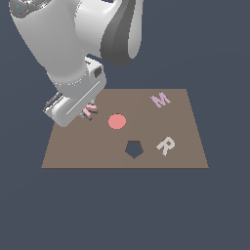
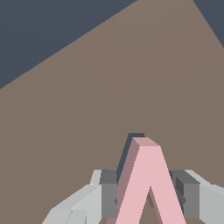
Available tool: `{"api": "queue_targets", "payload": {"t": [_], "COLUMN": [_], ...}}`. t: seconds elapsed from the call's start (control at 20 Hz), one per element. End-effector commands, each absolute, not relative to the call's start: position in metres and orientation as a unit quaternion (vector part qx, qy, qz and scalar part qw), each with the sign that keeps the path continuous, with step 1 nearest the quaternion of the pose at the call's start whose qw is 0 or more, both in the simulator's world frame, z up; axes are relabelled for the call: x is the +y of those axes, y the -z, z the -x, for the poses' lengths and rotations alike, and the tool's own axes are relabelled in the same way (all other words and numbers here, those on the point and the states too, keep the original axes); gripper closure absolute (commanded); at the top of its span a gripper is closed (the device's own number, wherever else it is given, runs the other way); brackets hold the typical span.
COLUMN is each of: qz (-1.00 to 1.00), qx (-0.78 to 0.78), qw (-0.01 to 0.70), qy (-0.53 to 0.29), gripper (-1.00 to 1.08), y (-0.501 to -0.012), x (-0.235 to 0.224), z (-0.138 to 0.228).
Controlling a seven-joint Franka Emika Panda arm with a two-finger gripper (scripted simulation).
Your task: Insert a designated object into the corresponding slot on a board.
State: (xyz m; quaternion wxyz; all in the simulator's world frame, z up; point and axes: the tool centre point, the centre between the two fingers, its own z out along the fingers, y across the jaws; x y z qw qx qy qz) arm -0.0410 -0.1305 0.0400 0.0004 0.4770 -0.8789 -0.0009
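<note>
A lilac M (image 1: 160, 100), white R (image 1: 166, 145), red disc (image 1: 117, 121) and dark pentagon hole (image 1: 134, 149).

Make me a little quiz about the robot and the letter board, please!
1. True or false: the hand is closed on the pink V block.
2. Which piece on the board lies nearest the dark pentagon hole? A) lilac M B) white R C) a green star
3. Fill in: the round piece on the board is coloured ____.

Key: 1 true; 2 B; 3 red (a pinkish red).
</note>
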Motion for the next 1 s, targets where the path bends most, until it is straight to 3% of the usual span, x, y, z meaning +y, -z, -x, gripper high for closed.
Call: {"api": "queue_targets", "payload": {"t": [0.0, 0.55, 0.6, 0.95], "qz": [-0.479, -0.481, -0.481, -0.481], "qx": [-0.878, -0.877, -0.877, -0.877], "qw": [0.000, 0.000, 0.000, 0.000], "qy": [0.001, 0.001, 0.001, 0.001], "gripper": [1.08, 1.08, -0.92, -0.92], "y": [-0.040, -0.030, -0.030, -0.030], "x": [-0.131, -0.132, -0.132, -0.132], "z": [0.041, 0.041, 0.041, 0.041]}}
